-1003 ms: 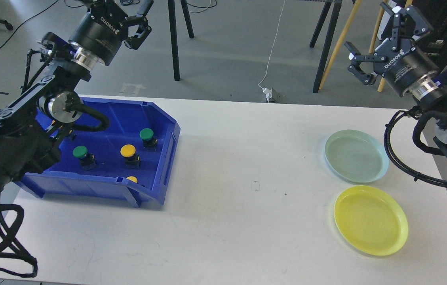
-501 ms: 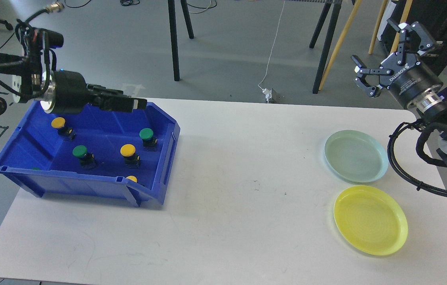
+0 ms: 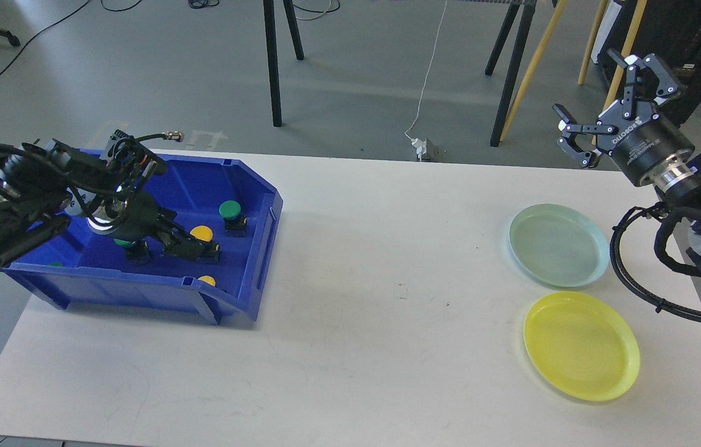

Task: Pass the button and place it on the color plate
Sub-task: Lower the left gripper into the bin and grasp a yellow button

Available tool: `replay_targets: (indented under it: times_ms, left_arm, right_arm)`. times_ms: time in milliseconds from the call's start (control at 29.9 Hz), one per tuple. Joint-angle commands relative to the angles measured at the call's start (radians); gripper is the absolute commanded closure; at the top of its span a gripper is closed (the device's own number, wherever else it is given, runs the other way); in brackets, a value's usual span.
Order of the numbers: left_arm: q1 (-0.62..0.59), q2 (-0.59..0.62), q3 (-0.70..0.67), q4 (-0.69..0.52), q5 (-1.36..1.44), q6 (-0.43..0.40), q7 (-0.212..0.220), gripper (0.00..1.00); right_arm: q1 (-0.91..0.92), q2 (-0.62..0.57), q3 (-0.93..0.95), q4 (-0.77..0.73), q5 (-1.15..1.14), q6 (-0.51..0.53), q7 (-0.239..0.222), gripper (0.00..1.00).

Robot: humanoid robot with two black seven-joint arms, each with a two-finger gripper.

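Observation:
A blue bin (image 3: pixel 139 295) at the table's left holds several push buttons: a green one (image 3: pixel 230 210), a yellow one (image 3: pixel 202 233), a green one (image 3: pixel 127 245) partly hidden under my left wrist, and a yellow one (image 3: pixel 206 280) behind the front wall. My left gripper (image 3: pixel 192 241) is down inside the bin, fingers apart, its tips right beside the middle yellow button. My right gripper (image 3: pixel 598 87) is open and empty, raised beyond the table's far right edge. A pale green plate (image 3: pixel 558 245) and a yellow plate (image 3: pixel 581 346) lie at the right.
The white table (image 3: pixel 387 347) spans the view. Stand legs (image 3: pixel 275 74) and wooden poles (image 3: pixel 530 68) are on the floor behind it. My right arm's cables (image 3: pixel 626 261) hang beside the pale green plate.
My left arm swung down from above the bin's back edge into the bin, ending with the gripper by the middle yellow button. The right gripper barely moved.

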Motion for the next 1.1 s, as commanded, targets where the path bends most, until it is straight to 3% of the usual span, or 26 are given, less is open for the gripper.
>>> replay_targets:
  times_ms: [0, 334, 535, 602, 668, 769, 936, 1069]
  left_arm:
    - [0.005, -0.026, 0.0, 0.053, -0.003, 0.0, 0.0, 0.01]
    - [0.044, -0.163, -0.002, 0.217, -0.036, 0.0, 0.0, 0.01]
    - [0.054, -0.174, 0.001, 0.225, -0.061, 0.0, 0.0, 0.03]
    - [0.061, -0.174, 0.001, 0.225, -0.061, 0.0, 0.0, 0.12]
    - [0.065, -0.172, 0.001, 0.225, -0.061, 0.0, 0.0, 0.27]
    - [0.067, -0.171, 0.003, 0.225, -0.059, 0.0, 0.0, 0.36]
    - [0.07, -0.172, 0.0, 0.225, -0.062, 0.0, 0.0, 0.41]
    - [0.07, -0.172, -0.005, 0.225, -0.064, 0.0, 0.0, 0.52]
  right_arm:
    - [-0.002, -0.001, 0.0, 0.0, 0.0, 0.0, 0.0, 0.0]
    - [-0.017, -0.001, 0.001, 0.003, 0.0, 0.0, 0.0, 0.0]
    - [-0.036, -0.003, 0.014, 0.005, 0.0, 0.0, 0.0, 0.0]
    - [-0.045, -0.003, 0.023, 0.005, 0.0, 0.0, 0.0, 0.0]
    - [-0.049, -0.003, 0.024, 0.005, 0.0, 0.0, 0.0, 0.0]
    - [-0.056, -0.003, 0.028, 0.005, 0.0, 0.0, 0.0, 0.0]
    - [-0.062, -0.003, 0.029, 0.006, 0.0, 0.0, 0.0, 0.0]
    - [-0.068, -0.003, 0.029, 0.006, 0.0, 0.0, 0.0, 0.0]
